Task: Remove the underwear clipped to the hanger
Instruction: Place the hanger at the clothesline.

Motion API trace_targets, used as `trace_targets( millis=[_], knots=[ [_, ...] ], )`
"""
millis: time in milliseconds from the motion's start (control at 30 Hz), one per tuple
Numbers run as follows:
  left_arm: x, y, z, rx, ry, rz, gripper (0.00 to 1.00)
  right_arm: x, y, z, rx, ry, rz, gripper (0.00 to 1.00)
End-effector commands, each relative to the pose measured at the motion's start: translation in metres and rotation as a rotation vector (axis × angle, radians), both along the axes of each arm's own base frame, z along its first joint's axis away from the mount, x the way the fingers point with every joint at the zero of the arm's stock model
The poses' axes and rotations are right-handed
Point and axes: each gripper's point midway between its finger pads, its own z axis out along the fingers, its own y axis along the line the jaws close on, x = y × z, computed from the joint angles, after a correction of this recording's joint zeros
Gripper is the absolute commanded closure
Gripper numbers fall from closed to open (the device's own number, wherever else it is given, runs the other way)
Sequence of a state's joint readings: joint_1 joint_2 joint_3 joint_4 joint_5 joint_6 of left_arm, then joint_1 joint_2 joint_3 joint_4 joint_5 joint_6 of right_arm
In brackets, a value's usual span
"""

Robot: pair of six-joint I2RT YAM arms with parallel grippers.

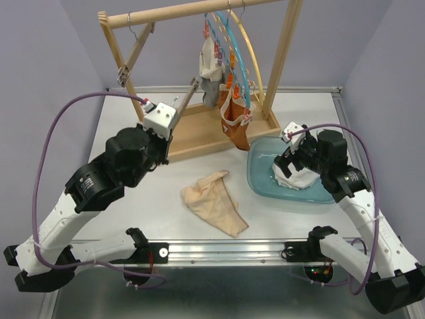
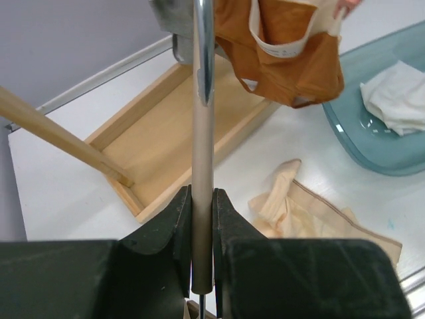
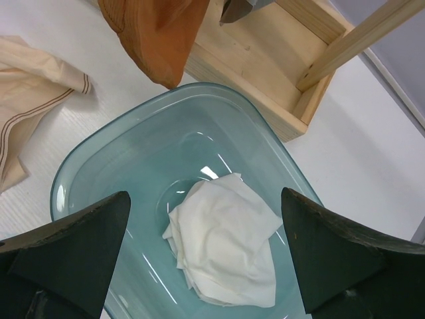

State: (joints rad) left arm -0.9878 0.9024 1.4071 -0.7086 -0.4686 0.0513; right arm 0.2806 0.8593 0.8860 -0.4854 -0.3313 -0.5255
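A clip hanger [image 1: 232, 46] hangs from the wooden rack [image 1: 199, 136]. A white and grey garment [image 1: 211, 70] and an orange-brown garment [image 1: 236, 126] are clipped to it. My left gripper [image 1: 172, 123] is shut on a wooden hanger whose far end points towards the grey garment. The orange-brown garment [image 2: 292, 56] hangs just beyond that gripper [image 2: 201, 196]. A beige garment [image 1: 214, 199] lies loose on the table. My right gripper [image 3: 206, 196] is open above a white garment [image 3: 226, 249] lying in the blue tub [image 3: 86, 173].
The blue tub [image 1: 260, 179] sits at the right, next to the rack's wooden base tray [image 2: 166, 133]. The rack's slanted legs [image 1: 123, 60] stand at both ends. The table's far and right edges have a raised rim.
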Motion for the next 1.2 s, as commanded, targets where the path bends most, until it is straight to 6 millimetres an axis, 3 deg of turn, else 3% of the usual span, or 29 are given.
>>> trace_targets(
  millis=[0, 167, 300, 367, 400, 433, 633, 1000, 1167],
  knots=[
    [0.031, 0.014, 0.044, -0.111, -0.055, 0.09, 1.0, 0.002, 0.004, 0.011, 0.038, -0.052, 0.013, 0.0],
    [0.066, 0.003, 0.048, -0.128, -0.016, 0.085, 1.0, -0.002, 0.006, 0.012, 0.047, -0.057, 0.028, 0.0],
    [0.079, -0.009, 0.079, -0.209, -0.039, 0.076, 1.0, -0.005, 0.008, 0.013, 0.057, -0.058, 0.046, 0.0],
    [0.09, -0.013, 0.085, -0.23, -0.03, 0.097, 1.0, -0.006, 0.009, 0.014, 0.062, -0.059, 0.052, 0.0],
    [0.091, -0.01, 0.1, -0.253, -0.054, 0.104, 1.0, -0.007, 0.01, 0.015, 0.064, -0.062, 0.056, 0.0],
    [0.099, -0.013, 0.098, -0.246, -0.041, 0.112, 1.0, -0.008, 0.01, 0.016, 0.066, -0.064, 0.059, 0.0],
    [0.122, 0.0, 0.122, -0.284, -0.058, 0.191, 1.0, -0.013, 0.013, 0.018, 0.081, -0.07, 0.082, 0.0],
    [0.156, 0.02, 0.123, -0.305, -0.047, 0.256, 1.0, -0.021, 0.017, 0.021, 0.095, -0.085, 0.113, 0.0],
    [0.165, 0.019, 0.138, -0.342, -0.082, 0.251, 1.0, -0.023, 0.018, 0.021, 0.102, -0.082, 0.124, 0.0]
  ],
)
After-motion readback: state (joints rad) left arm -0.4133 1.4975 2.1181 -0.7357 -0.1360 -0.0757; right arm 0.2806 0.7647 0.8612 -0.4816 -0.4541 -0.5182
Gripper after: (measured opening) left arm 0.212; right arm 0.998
